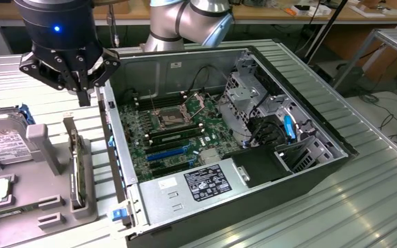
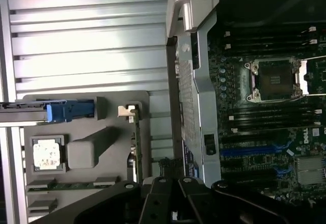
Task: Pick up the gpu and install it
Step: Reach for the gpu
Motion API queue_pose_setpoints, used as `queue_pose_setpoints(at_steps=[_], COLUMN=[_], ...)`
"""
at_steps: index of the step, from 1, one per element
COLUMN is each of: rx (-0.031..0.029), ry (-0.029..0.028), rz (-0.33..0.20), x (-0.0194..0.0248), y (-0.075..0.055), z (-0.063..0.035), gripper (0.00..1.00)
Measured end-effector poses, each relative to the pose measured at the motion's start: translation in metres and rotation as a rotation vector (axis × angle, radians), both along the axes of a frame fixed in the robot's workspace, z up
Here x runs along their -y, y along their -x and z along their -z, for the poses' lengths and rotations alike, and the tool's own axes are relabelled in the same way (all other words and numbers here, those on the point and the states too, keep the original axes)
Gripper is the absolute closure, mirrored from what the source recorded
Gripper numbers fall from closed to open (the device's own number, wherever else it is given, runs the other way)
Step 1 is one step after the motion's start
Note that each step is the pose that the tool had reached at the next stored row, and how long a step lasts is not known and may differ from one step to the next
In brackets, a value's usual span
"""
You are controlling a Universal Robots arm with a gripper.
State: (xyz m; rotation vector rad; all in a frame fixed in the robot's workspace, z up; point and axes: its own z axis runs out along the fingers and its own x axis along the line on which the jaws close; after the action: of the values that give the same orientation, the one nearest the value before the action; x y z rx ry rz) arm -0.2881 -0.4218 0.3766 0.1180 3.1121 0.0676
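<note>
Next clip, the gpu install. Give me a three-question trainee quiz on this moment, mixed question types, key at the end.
1. True or false: the tool is gripping the gpu.
2. Multiple choice: where is the gpu?
A. standing on edge in a slot of the grey tray
B. lying flat on top of the grey tray
C. hanging from the tool
3. Fill in: the tool's jaws are ___ (open or shut).

Key: 1 false; 2 A; 3 shut.
</note>
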Motion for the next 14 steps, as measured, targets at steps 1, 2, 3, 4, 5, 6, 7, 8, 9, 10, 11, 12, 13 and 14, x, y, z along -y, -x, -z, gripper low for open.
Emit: queue_pose_setpoints(at_steps=[1,2,3,4,5,6,7,8,9,10,11,12,13,14], rx=[0.0000,0.0000,0.0000,0.0000,0.0001,0.0000,-0.0001,0.0000,0.0000,0.0000,0.0000,0.0000,0.0001,0.0001], ry=[0.0000,0.0000,0.0000,0.0000,-0.0001,0.0000,0.0000,0.0000,-0.0001,0.0000,0.0001,0.0000,0.0000,0.0000], rz=[0.000,0.000,0.000,0.000,0.000,0.000,0.000,0.000,0.000,0.000,0.000,0.000,0.000,0.000], x=[0.0014,0.0034,0.0069,0.0101,0.0130,0.0145,0.0177,0.0195,0.0213,0.0232,0.0251,0.0270,0.0284,0.0299], y=[0.001,0.003,0.007,0.010,0.013,0.015,0.019,0.020,0.023,0.025,0.028,0.032,0.037,0.041], z=[0.0000,0.0000,0.0000,0.0001,0.0001,0.0001,0.0001,0.0001,0.0002,0.0002,0.0002,0.0003,0.0004,0.0005], gripper=[0.89,0.89,0.89,0.89,0.89,0.89,0.89,0.89,0.89,0.89,0.89,0.89,0.89,0.89])
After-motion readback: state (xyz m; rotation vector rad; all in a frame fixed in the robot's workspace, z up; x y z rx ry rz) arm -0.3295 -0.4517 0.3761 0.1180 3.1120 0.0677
